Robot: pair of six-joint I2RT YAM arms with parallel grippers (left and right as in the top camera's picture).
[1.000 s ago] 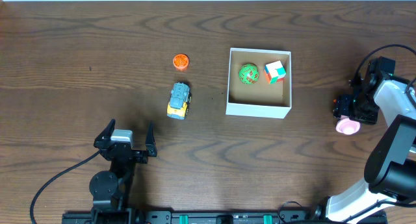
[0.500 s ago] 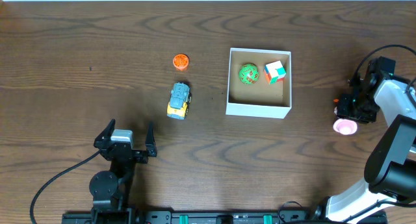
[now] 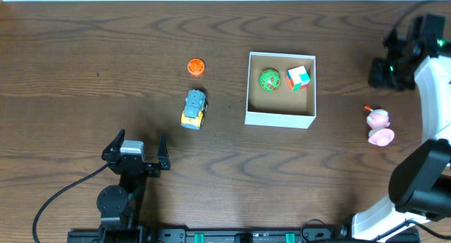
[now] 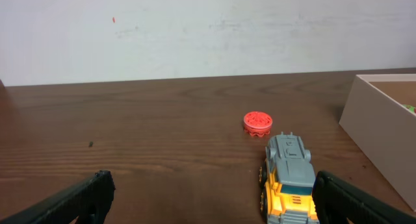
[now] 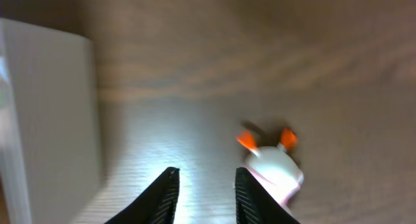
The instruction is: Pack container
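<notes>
- The small square white-walled box with a brown cardboard floor [image 3: 280, 118] sits right of centre on the dark wooden desk [image 3: 84, 46]. It already holds a green patterned ball [image 3: 268, 80] and a multicoloured cube [image 3: 298, 77].
- The right tool [image 5: 205, 174] is empty, its fingers only slightly parted. It is off the pink rounded toy with orange tips [image 3: 380, 126], which lies well right of the box. So narrow a gap may shove the toy instead of straddling it, and a rounded body could roll away.
- The right wrist view is blurred, so aiming is uncertain.
- The left tool [image 4: 213, 182] is spread wide and empty. The yellow-and-grey toy truck [image 3: 194, 108] ahead of it may roll on its wheels when pinched.
- The box's thin walls may shift if bumped.
</notes>
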